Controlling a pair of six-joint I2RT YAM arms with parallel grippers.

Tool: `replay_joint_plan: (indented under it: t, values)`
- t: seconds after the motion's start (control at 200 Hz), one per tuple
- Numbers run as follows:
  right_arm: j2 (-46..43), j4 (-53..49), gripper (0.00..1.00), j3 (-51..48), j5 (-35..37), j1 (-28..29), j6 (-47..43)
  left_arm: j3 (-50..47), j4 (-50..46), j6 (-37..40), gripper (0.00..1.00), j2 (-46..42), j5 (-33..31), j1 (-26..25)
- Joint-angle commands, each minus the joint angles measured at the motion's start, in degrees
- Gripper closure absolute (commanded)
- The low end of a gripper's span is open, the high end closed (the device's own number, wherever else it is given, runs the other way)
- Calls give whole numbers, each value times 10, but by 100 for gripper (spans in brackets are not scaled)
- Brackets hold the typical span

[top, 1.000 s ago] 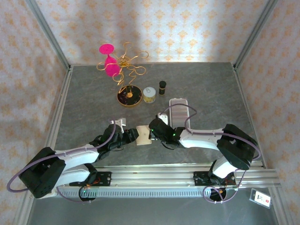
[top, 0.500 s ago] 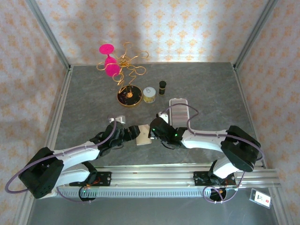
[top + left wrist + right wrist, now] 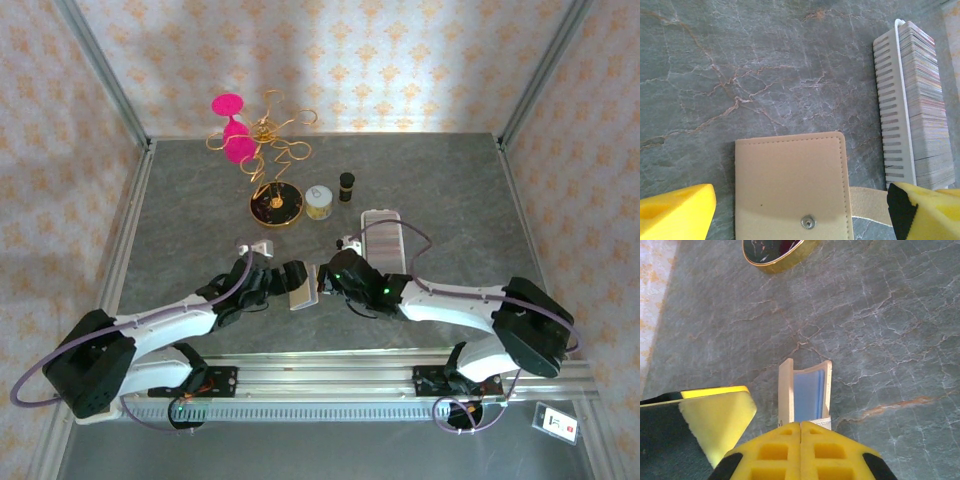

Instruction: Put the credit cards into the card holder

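Grey veined table (image 3: 450,180), floral-papered walls (image 3: 400,60) — left gripper (image 3: 799,210) agape, right gripper (image 3: 800,426) tight on card holder (image 3: 785,390) strap.

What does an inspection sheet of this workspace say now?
Surface: grey marbled table, no spills seen.
Job's things: card holder between the grippers, pale blue sleeves inside; cards stacked in the white basket.
Clutter: gold wire stand with pink discs, small jar, dark bottle.
Grippers: left gripper open around the card holder; right gripper shut on its strap end.
Cables: purple cables loop along both arms, one over the white basket.
Surroundings: patterned walls, metal frame.
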Motion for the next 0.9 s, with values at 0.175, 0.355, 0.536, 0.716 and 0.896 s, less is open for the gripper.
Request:
replay_joint_plan:
  t: [0.175,0.355,0.536,0.716,0.896]
  values:
    - [-18,31,100,-14,-12,1,14,15,-12,-7,18,15,-17,-9]
    - [-18,29,100,-11,-15,0,12,18,-15,-5,18,21,-21,-12]
    - [-21,30,100,-14,-15,0,12,27,-22,5,16,35,-24,-16]
    - [-29,47,100,-27,-23,0,17,38,-18,11,19,51,-14,-16]
    - [-36,44,100,-35,-13,0,19,39,-32,15,26,52,-27,-17]
